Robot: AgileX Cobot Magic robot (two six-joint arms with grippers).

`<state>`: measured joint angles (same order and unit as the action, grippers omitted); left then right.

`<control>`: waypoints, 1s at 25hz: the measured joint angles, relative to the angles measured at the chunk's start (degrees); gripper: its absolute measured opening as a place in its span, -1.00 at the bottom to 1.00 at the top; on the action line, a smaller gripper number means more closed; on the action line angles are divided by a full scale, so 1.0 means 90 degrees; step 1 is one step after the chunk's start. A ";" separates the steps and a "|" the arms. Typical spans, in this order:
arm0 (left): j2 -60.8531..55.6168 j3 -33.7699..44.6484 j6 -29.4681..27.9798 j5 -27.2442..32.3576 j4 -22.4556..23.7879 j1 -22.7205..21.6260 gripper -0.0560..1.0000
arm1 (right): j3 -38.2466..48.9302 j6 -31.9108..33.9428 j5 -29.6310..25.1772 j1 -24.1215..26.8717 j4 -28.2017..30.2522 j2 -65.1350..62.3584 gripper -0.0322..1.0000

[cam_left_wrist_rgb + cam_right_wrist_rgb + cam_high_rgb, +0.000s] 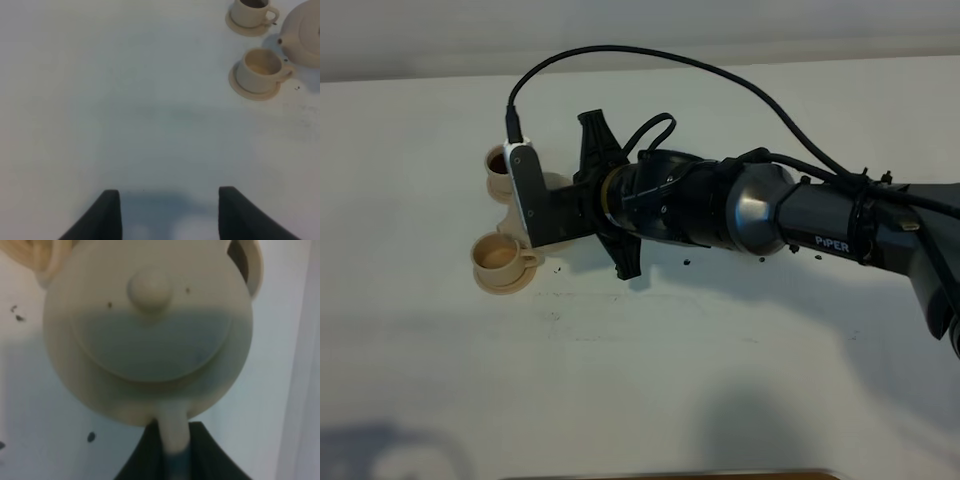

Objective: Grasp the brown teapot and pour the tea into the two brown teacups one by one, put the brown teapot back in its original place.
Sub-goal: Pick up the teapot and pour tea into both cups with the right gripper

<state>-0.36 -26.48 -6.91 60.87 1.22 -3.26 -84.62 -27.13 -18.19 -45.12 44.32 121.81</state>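
The brown teapot (150,340) fills the right wrist view from above, with its knobbed lid up. My right gripper (172,452) is shut on its loop handle (172,432). In the exterior high view the right arm reaches across to the left. Its gripper (552,205) covers the pot, and only a tan sliver (558,183) shows. The two brown teacups stand on small saucers left of the pot. The far one (500,165) holds dark tea and the near one (500,260) looks pale inside. The teapot's wide saucer is hidden. My left gripper (170,220) is open and empty, well short of the cups (260,70).
Small dark specks (685,262) lie on the white table (720,350) near the pot and under the right arm. A black cable (620,50) loops above the right wrist. The table's front edge (670,474) runs along the bottom.
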 joint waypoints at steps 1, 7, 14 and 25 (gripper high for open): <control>0.0000 0.0000 0.0000 0.0000 0.0000 0.0000 0.06 | 0.0000 0.0000 -0.0006 -0.0010 0.0082 0.0000 -0.78; 0.0000 0.0000 0.0000 0.0000 0.0000 0.0000 0.06 | -0.0013 0.0022 -0.0094 -0.0086 0.0589 0.0045 -0.78; 0.0000 0.0000 0.0000 0.0000 0.0000 0.0000 0.06 | -0.0020 0.0193 -0.0329 -0.0160 0.1135 0.0196 -0.78; 0.0000 0.0000 0.0000 0.0000 0.0000 0.0000 0.06 | -0.0140 0.0499 -0.0664 -0.0332 0.1745 0.0196 -0.78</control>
<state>-0.36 -26.48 -6.91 60.87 1.22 -3.26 -85.88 -22.64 -24.17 -48.11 60.03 123.58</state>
